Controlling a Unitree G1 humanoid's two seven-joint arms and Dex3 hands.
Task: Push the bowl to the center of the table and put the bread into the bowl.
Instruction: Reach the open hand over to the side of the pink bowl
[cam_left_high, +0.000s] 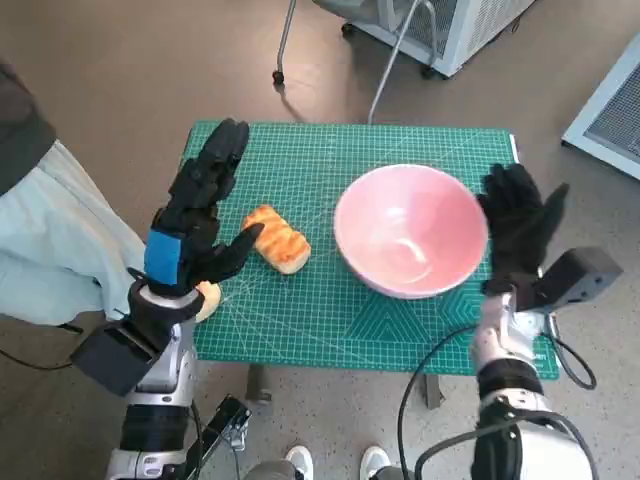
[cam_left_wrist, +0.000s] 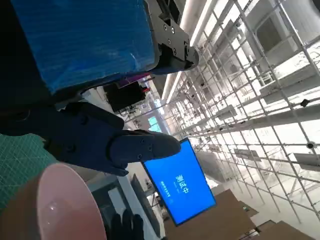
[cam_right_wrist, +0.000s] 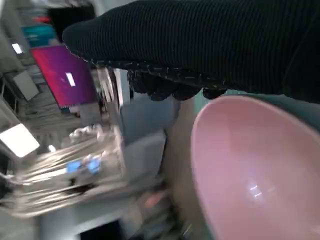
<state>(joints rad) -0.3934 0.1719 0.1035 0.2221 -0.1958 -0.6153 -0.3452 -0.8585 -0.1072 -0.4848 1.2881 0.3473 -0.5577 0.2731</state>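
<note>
A pink bowl (cam_left_high: 410, 232) stands empty on the green mat (cam_left_high: 300, 320), a little right of the table's middle. My right hand (cam_left_high: 520, 225) in its black glove stands upright against the bowl's right rim, fingers spread, holding nothing. The toasted bread (cam_left_high: 276, 239) lies on the mat left of the bowl. My left hand (cam_left_high: 200, 205) hovers just left of the bread, fingers stretched out, thumb reaching toward the loaf without gripping it. The left wrist view shows the bowl (cam_left_wrist: 50, 210) past my left hand (cam_left_wrist: 100, 135); the right wrist view shows the bowl (cam_right_wrist: 250, 170) beneath my right hand (cam_right_wrist: 210, 45).
A small pale object (cam_left_high: 208, 297) lies by my left wrist at the mat's left edge. A person in light clothing (cam_left_high: 50, 240) sits at the left. A chair base (cam_left_high: 330, 40) and white units (cam_left_high: 450, 25) stand on the floor beyond the table.
</note>
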